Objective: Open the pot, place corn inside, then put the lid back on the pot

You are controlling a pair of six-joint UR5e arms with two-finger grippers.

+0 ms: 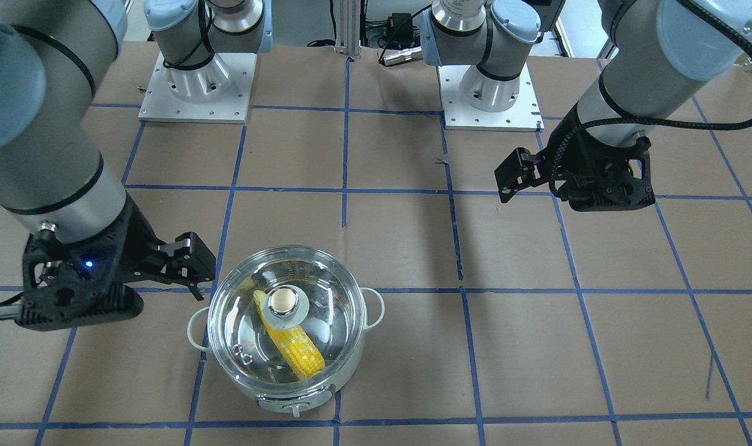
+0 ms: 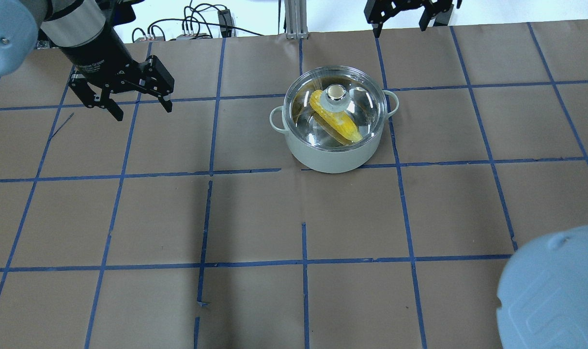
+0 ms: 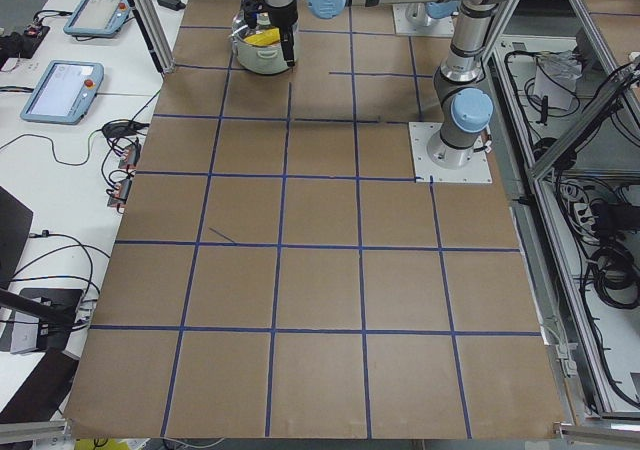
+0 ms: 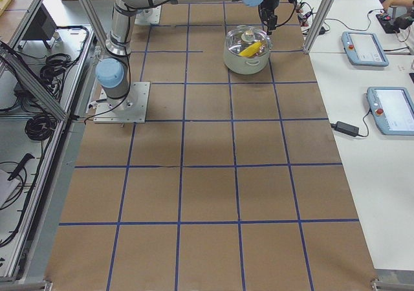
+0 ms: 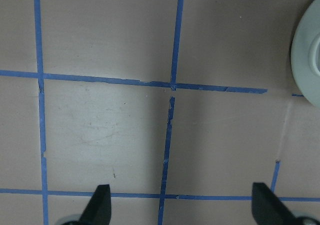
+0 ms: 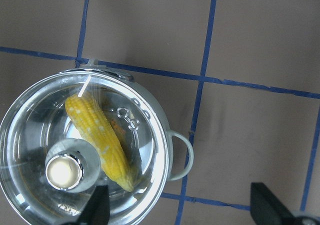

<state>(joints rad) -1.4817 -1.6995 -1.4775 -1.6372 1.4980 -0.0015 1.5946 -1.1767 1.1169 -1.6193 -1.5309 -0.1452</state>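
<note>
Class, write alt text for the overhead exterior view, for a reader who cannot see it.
A pale mint pot stands on the blue-taped brown table, its glass lid on and a yellow corn cob inside. The left gripper hovers open far to its left; the right gripper is open beyond it.

No words or numbers can be read. The tiny print (image 2: 91, 65) just above the left tool (image 2: 143, 111) is too blurry.

The lid (image 6: 64, 171) sits on the pot (image 6: 185, 155), with the corn (image 6: 100, 140) lying diagonally inside. The end effector (image 6: 182, 207) stands spread wide.
</note>
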